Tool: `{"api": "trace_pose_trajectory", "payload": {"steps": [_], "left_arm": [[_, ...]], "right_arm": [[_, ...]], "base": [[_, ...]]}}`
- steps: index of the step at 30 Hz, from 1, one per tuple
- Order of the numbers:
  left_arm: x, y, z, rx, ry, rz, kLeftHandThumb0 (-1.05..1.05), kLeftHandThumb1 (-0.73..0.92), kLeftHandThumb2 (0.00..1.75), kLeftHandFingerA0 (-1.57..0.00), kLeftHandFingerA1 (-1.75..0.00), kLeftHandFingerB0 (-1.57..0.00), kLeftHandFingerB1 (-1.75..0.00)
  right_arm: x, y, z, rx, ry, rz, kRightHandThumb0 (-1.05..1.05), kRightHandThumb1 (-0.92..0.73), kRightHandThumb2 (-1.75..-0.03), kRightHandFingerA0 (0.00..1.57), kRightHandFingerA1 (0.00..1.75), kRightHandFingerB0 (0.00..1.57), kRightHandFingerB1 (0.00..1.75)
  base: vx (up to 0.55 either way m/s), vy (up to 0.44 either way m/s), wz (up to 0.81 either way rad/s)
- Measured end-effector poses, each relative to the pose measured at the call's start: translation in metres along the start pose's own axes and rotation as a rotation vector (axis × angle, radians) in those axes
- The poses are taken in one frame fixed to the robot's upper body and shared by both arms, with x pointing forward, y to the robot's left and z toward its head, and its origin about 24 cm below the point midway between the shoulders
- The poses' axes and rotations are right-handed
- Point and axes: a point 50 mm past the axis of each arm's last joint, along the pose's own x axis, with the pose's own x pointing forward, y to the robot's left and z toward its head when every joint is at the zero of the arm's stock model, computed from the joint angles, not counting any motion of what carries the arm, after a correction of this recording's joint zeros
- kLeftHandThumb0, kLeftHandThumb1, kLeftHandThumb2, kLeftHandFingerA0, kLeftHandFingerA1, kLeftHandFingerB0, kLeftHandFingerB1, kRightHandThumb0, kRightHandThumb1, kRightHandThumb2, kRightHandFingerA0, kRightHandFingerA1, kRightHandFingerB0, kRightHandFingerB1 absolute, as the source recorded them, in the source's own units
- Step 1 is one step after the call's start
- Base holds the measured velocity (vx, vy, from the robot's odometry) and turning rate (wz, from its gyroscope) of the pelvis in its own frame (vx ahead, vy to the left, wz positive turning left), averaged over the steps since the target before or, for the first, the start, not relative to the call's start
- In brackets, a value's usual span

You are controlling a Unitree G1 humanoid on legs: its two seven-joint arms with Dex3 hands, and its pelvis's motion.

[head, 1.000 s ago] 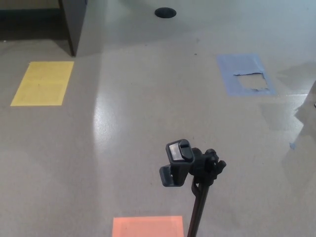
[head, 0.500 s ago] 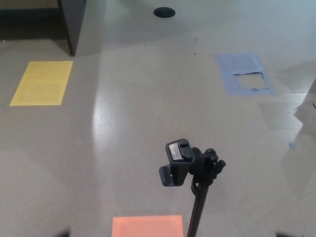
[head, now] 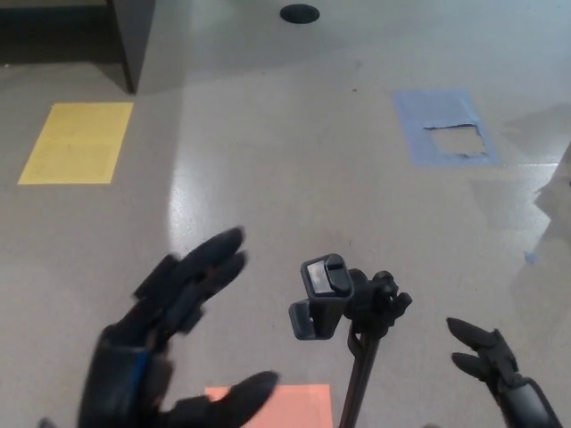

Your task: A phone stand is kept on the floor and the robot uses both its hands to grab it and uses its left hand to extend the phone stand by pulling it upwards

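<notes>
Phone stand [head: 343, 308] is upright on the floor [head: 268, 178], lower centre of the head view; only the clamp head and the top of the pole show, the base is cut off by the bottom edge. Left hand [head: 169, 348] is open, fingers spread, holding nothing, left of the stand and apart from it; its thumb overlaps the orange floor patch [head: 299, 406], and the wrist runs out of frame. Motion blur softens the fingertips. Right hand [head: 500, 370] sits low right, mostly cut off by the corner; two fingers point toward the stand, apart and not touching it, holding nothing. Yellow patch [head: 76, 143] lies upper left, torn blue patch [head: 446, 125] upper right. Dark furniture edge [head: 134, 40] is clipped at top and a black round floor disc [head: 300, 13] is in full view near the top.
</notes>
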Motion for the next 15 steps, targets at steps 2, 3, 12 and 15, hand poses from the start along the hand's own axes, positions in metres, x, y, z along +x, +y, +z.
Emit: {"api": "trace_pose_trajectory", "payload": {"steps": [2, 3, 12, 15], "left_arm": [[0.006, -0.009, 0.004, -0.015, -0.017, -0.039, -0.82, 0.57, 0.57, -0.10, -0.34, 0.00, 0.00], [0.009, -0.015, 0.005, -0.025, -0.022, -0.065, -0.82, 0.57, 0.57, -0.10, -0.34, 0.00, 0.00], [0.016, -0.046, 0.009, -0.069, 0.006, -0.198, -0.88, 0.49, 0.85, -0.04, -0.07, 0.00, 0.00], [0.017, -0.051, 0.010, -0.071, 0.015, -0.224, -0.92, 0.54, 0.90, -0.06, 0.00, 0.00, 0.00]], "right_arm": [[0.001, 0.004, 0.001, 0.012, -0.007, 0.005, -1.05, -0.46, -0.87, 0.29, 0.72, 0.08, 0.60], [0.001, 0.007, 0.002, 0.020, -0.012, 0.008, -1.05, -0.46, -0.87, 0.29, 0.72, 0.08, 0.60], [0.009, 0.017, 0.009, 0.050, -0.055, 0.024, -1.01, -0.45, -0.82, 0.26, 0.73, 0.12, 0.63], [0.010, 0.020, 0.011, 0.059, -0.069, 0.029, -0.40, -0.05, -0.81, 0.22, 0.63, 0.17, 0.62]], "base": [[0.00, 0.000, 0.00], [0.00, 0.000, 0.00], [0.00, 0.000, 0.00], [0.00, 0.000, 0.00]]}}
